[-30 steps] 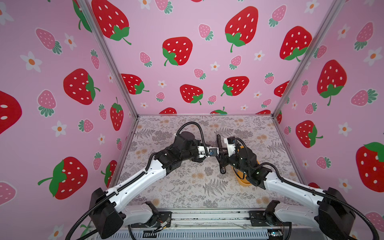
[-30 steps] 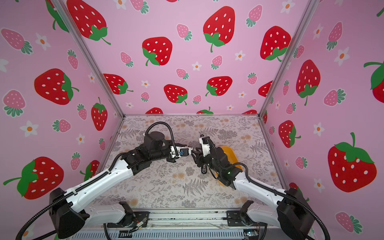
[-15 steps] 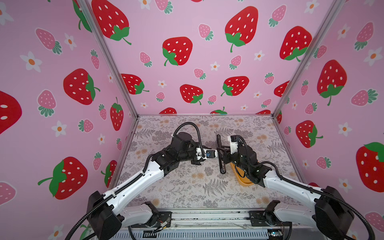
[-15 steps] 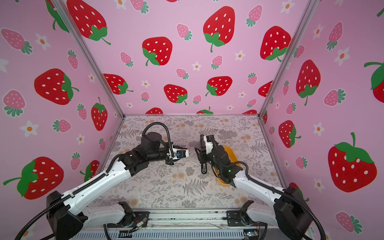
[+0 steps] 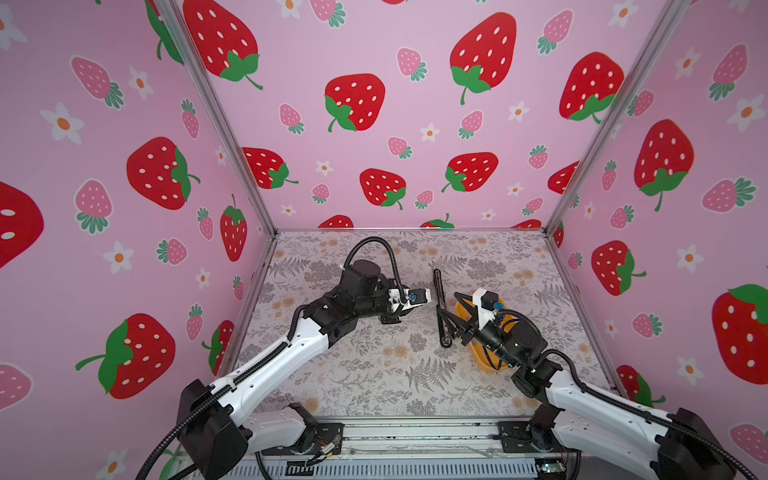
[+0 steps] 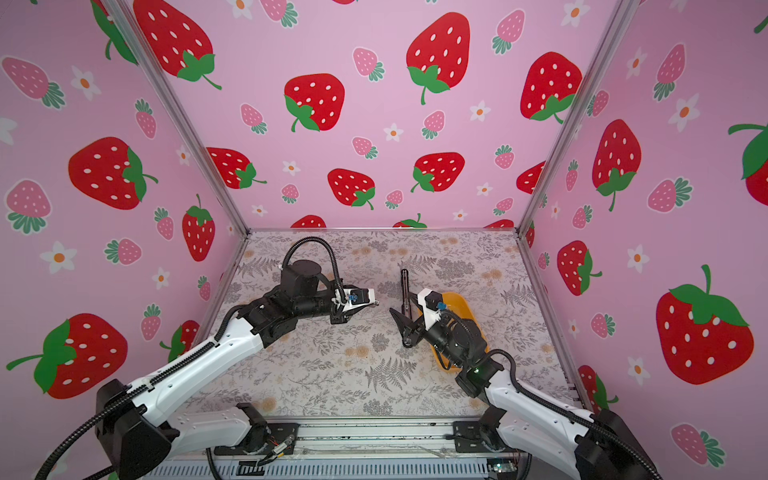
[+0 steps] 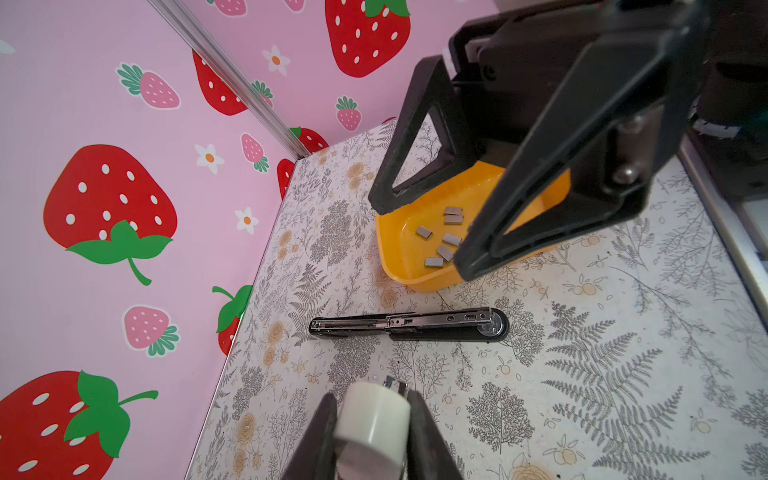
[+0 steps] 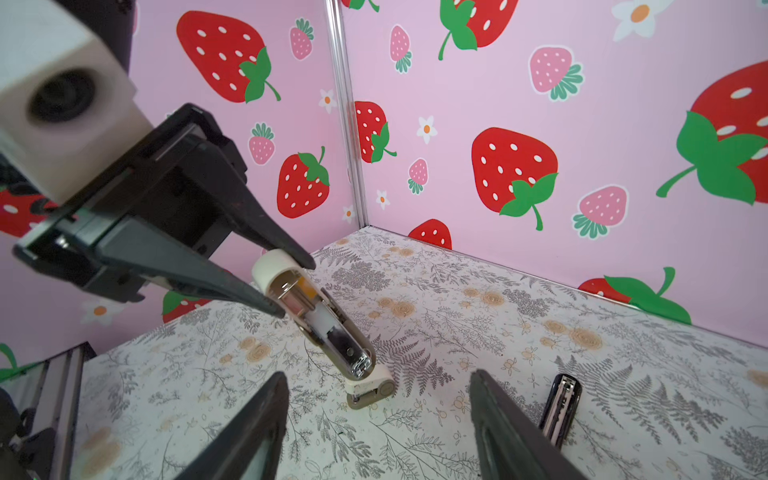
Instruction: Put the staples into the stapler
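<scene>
Unmoved since a second ago: black stapler (image 7: 407, 327), then as now down on the bench (image 5: 374, 374). Pulled apart since then, the two grippers, left one hardly moving, right one to the right.

Floral-printed bench across the whole floor. On its right half, under the right arm (image 5: 582, 399), an orange tray (image 7: 395, 253). Right gripper reaching left past the tray, fingertips just beside the black stapler, jaws spread wide with nothing between them. Left gripper (image 8: 291, 287) raised just left of centre, pinched tight on the rounded end of the whitish stapler (image 8: 332, 336).

Black stapler folded out flat in one long line, running near to far at mid-bench, just left of the tray and apart from it, metal channel facing up. Whitish stapler hinged open as well, shiny magazine slanting down from the left gripper toward the bench, whitish base at the low end. Touching the bench there or just clear of it: cannot tell. Staples (image 7: 451, 239) loose inside the tray, several short grey strips scattered over its floor.
</scene>
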